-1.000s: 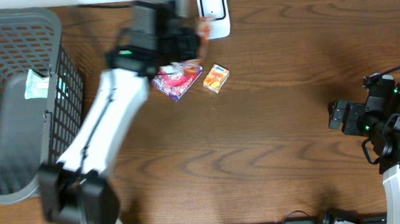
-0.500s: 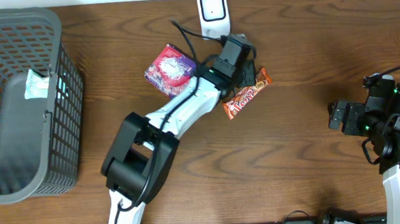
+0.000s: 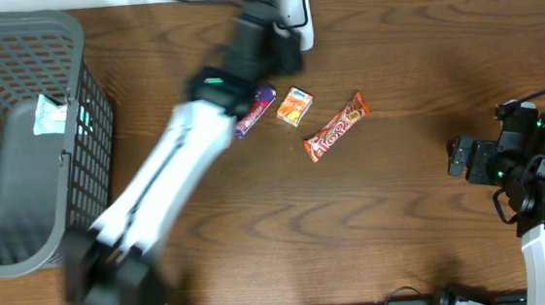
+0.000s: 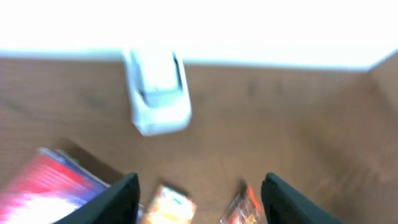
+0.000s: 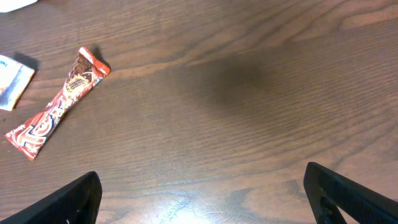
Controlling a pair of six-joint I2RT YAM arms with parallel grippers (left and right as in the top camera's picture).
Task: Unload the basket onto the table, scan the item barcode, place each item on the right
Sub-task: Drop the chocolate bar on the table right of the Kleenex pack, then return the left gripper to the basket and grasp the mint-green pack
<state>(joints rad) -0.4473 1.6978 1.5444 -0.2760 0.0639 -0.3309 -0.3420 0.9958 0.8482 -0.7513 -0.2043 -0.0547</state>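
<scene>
left hand lets go, bar down on the table

the left gripper (image 4: 198,199) is up at the far edge now, jaws apart with nothing between them, nose toward the white scanner (image 3: 292,16). the candy bar (image 3: 336,126) lies flat on the table (image 3: 406,239), free of any grip, just right of the small orange box (image 3: 294,106) and well short of the scanner.

the left arm (image 3: 172,170) sweeps in a blur from the near edge to the scanner, and it covers most of the purple packet (image 3: 255,109); only a strip shows beside the orange box. off to the left stands the grey basket (image 3: 73,32) with a white packet (image 3: 51,113) inside. the right gripper (image 5: 205,190) hangs over bare wood at the right side, fingers spread wide and empty, well apart from the bar.

half a second ago the left gripper sat right over the bar's upper end; the bar lies where it did then, but the hand has swung back up to the scanner. the orange box, hidden by the arm then, is in plain sight. the right arm has not budged.
</scene>
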